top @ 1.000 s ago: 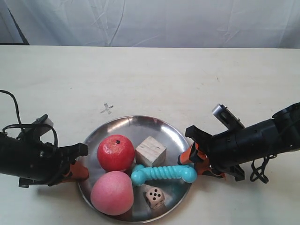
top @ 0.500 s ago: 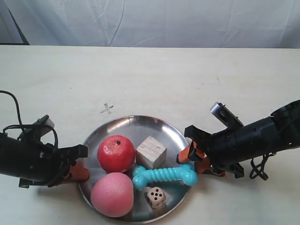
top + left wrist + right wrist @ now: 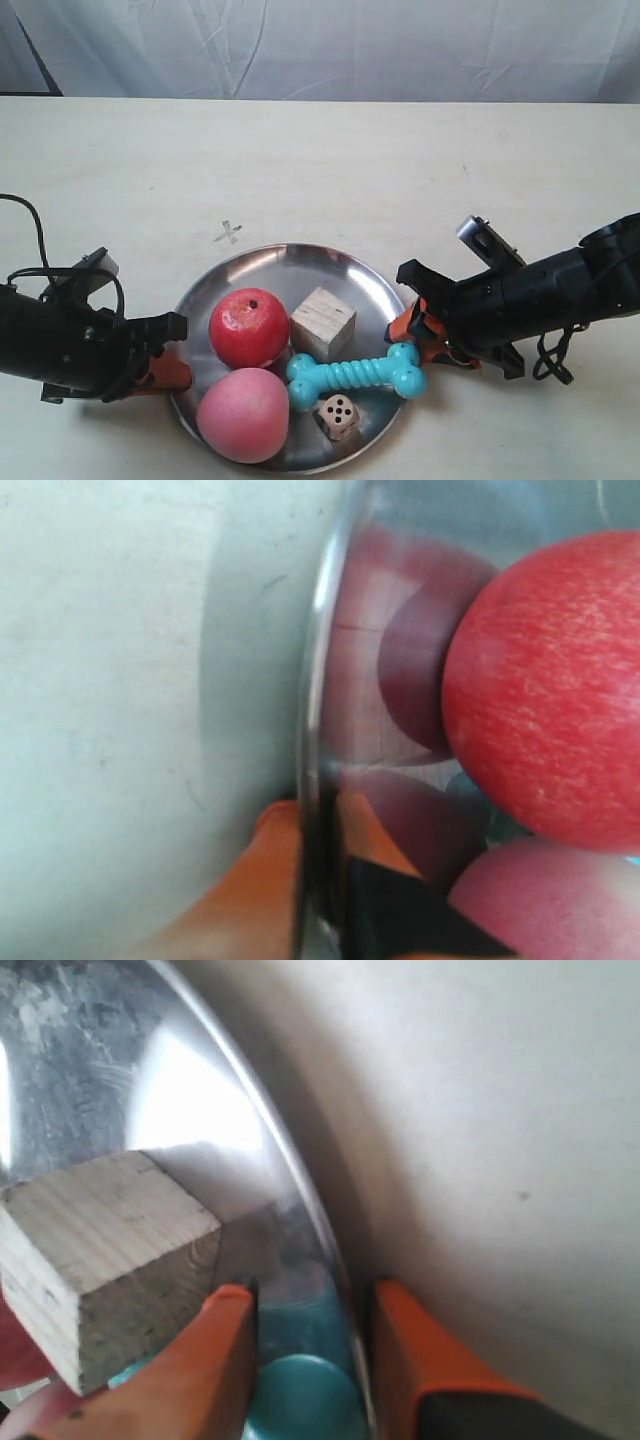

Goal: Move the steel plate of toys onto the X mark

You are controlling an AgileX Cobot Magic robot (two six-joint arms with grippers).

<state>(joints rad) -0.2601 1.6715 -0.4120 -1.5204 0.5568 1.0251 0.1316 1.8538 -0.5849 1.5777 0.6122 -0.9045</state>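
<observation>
**Plate grip uneven – tilt/spill risk**

The steel plate sits on the surface w/ all the toys aboard. The X mark is uncovered, just beside the rim on the apple side.

The left gripper is narrow and pinches the rim, w/ one finger outside and one inside. The right gripper only straddles the opposite rim. There is a gap on the inner side, so probably no firm hold there.

Risks, as I judge them:
- If the plate is lifted or dragged now, one side leads and the plate tips.
- The apple & peach are round, so they roll first. The die is light and near the rim.
- The bone end lies right by the right gripper's inner finger. Closing could nip it instead of the steel, or shove it.
- The shiny rim is thin, so the pinch may slip.
- The X is faint & small and gets hidden once the plate is over it, so centring is easy to miss.
</observation>
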